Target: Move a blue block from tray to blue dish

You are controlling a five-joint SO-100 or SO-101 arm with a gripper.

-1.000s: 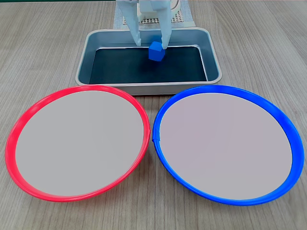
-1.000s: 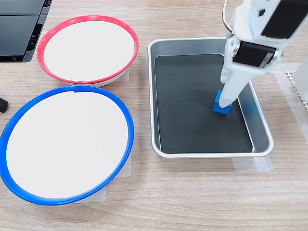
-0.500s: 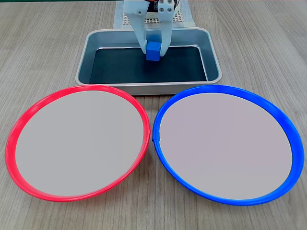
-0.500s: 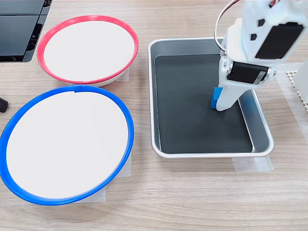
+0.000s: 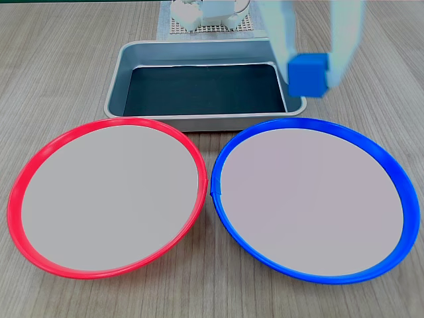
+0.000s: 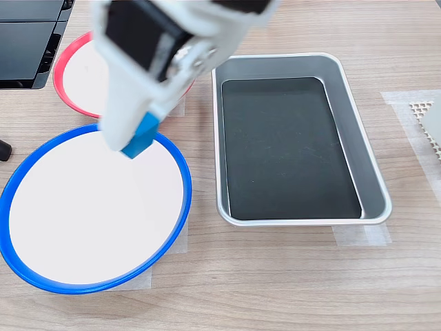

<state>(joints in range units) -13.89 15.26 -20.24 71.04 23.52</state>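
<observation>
Blue block [image 5: 309, 74], small plain-faced cube: clamped in white gripper [image 6: 135, 141], held in the air over the blue dish [image 6: 41, 165], toward its rim nearest the tray. Blue dish: round, shallow, pale centre bare. Tray [image 6: 346, 125]: grey metal, rolled rim, rounded corners, dark bottom. Wood-grain table [image 6: 289, 276]: free along the second exterior view's lower edge.
</observation>
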